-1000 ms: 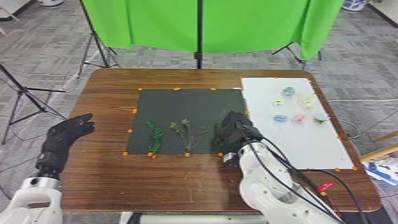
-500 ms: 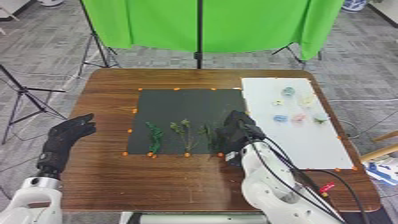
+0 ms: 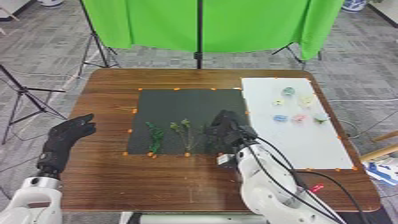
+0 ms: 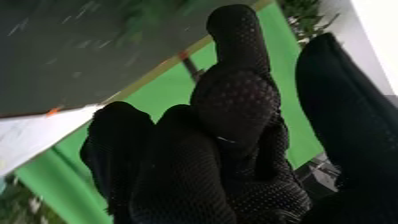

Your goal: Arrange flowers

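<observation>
Fingers (image 4: 238,37) of the right hand (image 3: 229,125) are loosely bent, and the thumb (image 4: 333,90) stands apart from them; I see nothing pinched, though whether they touch foliage I cannot tell. Over the last half second the right hand has shifted inward, to the robot's left, over the dark mat (image 3: 173,100). That seems to mean it is lining up on the rightmost greenery rather than going for a bloom. Past the fingertips, the wrist view shows blurred green foliage (image 4: 147,20) on the mat. In the head view the rightmost sprig, plainer half a second ago, is now largely covered by the glove.

Next out from the fingers, toward the left, lies the branched stem (image 3: 187,134), and beyond it the dark green sprig (image 3: 155,137); both match the earlier frame. On the other side of the fingers, the white sheet (image 3: 298,150) holds the blossoms: blue flower head (image 3: 281,118), pink flower head (image 3: 299,118) and others farther up, none of them moved. Farthest out, the left hand (image 3: 71,129) rests, relaxed and spread, over the left of the bench (image 3: 107,165), unchanged. With the blossoms all apart from the greenery, the arrangement looks to be at its stem-placing stage.
</observation>
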Controlling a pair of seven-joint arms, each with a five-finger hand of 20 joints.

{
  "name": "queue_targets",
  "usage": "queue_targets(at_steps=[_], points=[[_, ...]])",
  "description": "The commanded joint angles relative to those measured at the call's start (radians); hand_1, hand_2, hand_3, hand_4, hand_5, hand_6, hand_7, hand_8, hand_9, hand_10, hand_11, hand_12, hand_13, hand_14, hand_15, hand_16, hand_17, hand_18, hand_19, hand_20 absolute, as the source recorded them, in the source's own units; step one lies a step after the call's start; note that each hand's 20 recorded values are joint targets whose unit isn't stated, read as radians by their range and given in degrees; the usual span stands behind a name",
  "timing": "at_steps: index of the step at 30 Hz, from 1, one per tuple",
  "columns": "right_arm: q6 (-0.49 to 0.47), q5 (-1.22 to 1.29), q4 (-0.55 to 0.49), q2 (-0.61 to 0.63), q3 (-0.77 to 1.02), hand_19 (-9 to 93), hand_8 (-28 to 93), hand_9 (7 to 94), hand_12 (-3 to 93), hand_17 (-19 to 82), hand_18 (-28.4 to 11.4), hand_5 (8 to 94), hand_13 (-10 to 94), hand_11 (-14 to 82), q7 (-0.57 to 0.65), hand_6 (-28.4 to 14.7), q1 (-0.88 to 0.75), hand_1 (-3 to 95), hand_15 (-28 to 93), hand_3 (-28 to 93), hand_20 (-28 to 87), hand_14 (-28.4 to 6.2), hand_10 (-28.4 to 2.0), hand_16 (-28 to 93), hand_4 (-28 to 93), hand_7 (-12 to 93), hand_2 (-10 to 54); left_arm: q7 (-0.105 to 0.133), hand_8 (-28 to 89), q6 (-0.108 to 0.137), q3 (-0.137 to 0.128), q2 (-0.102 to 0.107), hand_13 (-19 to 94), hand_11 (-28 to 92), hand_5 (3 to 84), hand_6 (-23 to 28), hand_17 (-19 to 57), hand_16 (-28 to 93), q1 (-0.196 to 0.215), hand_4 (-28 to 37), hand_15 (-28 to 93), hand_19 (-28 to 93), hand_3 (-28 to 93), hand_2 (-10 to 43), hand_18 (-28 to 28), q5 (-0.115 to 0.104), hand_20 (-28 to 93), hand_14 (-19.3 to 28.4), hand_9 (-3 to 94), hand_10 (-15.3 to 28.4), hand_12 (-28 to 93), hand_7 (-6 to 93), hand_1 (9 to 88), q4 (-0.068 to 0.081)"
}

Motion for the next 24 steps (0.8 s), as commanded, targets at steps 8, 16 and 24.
queue_targets(at_steps=[8, 16, 24], points=[[-0.149, 0.011, 0.019, -0.002, -0.033, 93, -3, 93.7, 25.8, 70, -18.2, 80.5, 94, 50.8, -0.018, 0.7, -0.001, 30.8, 73, 69, 69, -3.8, -10.1, 31, -6, 16, 3.6, -0.023, -6, -0.017, -0.009, -0.010, 38, 21, 47.1, 6.3, 9.4, -2, 0.012, -21.7, 23, 13, 66, 4.2, 13.9, 0.005, 18, 19.1, 45.0, 14.9, 11, 12.1, 28.3, -0.003], [-0.146, 0.001, 0.027, 0.008, -0.020, 93, -6, 93.7, 25.3, 70, -18.5, 80.5, 94, 51.6, 0.001, 0.8, -0.012, 29.6, 74, 69, 70, -4.0, -10.2, 31, -6, 16, 4.5, -0.028, -6, -0.019, -0.011, -0.011, 38, 21, 47.1, 6.5, 9.4, -2, 0.016, -21.7, 23, 13, 66, 4.1, 13.9, 0.006, 18, 19.2, 45.0, 14.9, 11, 11.7, 28.2, -0.005], [-0.141, 0.005, 0.020, 0.024, -0.007, 93, -9, 93.7, 25.1, 70, -18.4, 80.5, 94, 51.7, 0.010, 0.8, -0.020, 28.8, 74, 69, 70, -4.0, -10.2, 31, -5, 16, 4.7, -0.028, -6, -0.022, -0.009, -0.009, 38, 21, 47.1, 6.6, 9.3, -2, 0.011, -21.9, 23, 13, 66, 4.1, 13.9, 0.007, 18, 19.0, 44.9, 14.9, 11, 11.4, 28.2, -0.004]])
